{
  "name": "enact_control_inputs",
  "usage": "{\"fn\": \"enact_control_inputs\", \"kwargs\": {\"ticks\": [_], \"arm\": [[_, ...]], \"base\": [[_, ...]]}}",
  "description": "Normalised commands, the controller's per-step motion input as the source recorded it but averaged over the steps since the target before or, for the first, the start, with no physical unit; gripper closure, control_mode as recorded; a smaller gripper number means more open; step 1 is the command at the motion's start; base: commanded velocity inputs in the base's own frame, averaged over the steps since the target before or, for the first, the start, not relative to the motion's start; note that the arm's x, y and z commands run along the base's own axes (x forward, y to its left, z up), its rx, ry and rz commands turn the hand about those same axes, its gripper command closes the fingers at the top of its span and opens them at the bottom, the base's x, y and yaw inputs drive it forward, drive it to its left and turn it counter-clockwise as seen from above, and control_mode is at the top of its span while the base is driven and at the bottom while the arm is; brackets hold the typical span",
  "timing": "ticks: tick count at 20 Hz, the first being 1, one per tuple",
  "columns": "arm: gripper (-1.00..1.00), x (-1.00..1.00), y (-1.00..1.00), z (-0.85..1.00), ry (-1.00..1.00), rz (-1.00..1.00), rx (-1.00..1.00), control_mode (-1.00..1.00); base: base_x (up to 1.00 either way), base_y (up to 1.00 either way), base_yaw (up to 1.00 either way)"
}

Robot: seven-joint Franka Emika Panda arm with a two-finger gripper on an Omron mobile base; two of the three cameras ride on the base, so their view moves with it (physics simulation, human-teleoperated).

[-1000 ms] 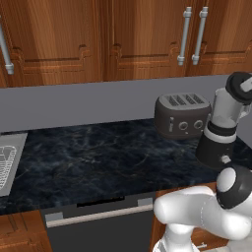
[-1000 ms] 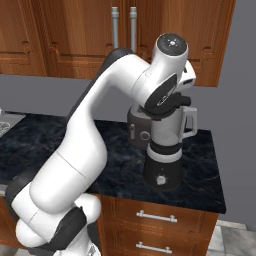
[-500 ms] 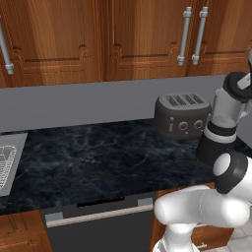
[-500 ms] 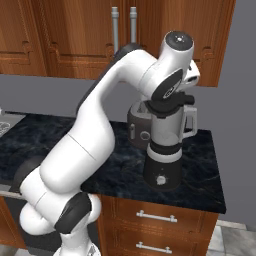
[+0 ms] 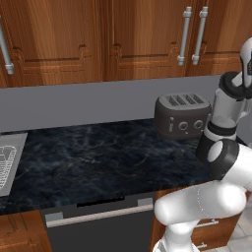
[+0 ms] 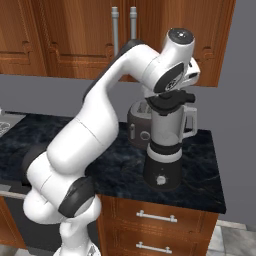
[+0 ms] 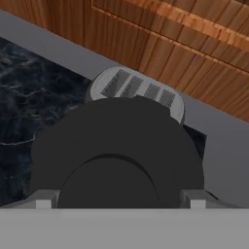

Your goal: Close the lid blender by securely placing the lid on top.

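The blender (image 6: 166,145) stands at the right end of the counter, a translucent grey jar with a side handle on a black base with a silvery knob. The black lid (image 6: 170,101) is held tilted over the top of the jar. My gripper (image 6: 176,93) holds it from above, pointing down. In the hand view the lid (image 7: 116,146) lies right below, and the gripper (image 7: 120,200) holds it, its fingertips (image 7: 44,199) wide apart on either side of the lid's raised knob. In the left base view the blender (image 5: 225,113) stands at the right edge, its base partly hidden by my arm.
A dark grey slotted toaster (image 5: 183,115) stands directly behind the blender against the wall. Wooden wall cabinets (image 6: 75,35) hang close above my hand. A sink rack (image 5: 6,162) lies at the far left. The counter's right edge (image 6: 217,175) is near the blender.
My arm has changed posture, with the elbow swinging up and right. The hand has risen slightly with the lid in its grip. The lid has moved with it; the blender has stayed in place.
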Motion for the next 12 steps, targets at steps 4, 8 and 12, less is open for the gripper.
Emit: {"fn": "enact_control_inputs", "kwargs": {"ticks": [4,8,12], "arm": [[1.0,0.07,-0.19,0.0,0.02,0.01,0.0,-1.0],[1.0,0.16,-0.11,0.0,0.04,0.01,0.0,-1.0],[1.0,0.23,-0.05,0.0,0.04,0.01,0.0,-1.0]], "base": [[0.0,0.0,0.0],[0.0,0.0,0.0],[0.0,0.0,0.0]]}}
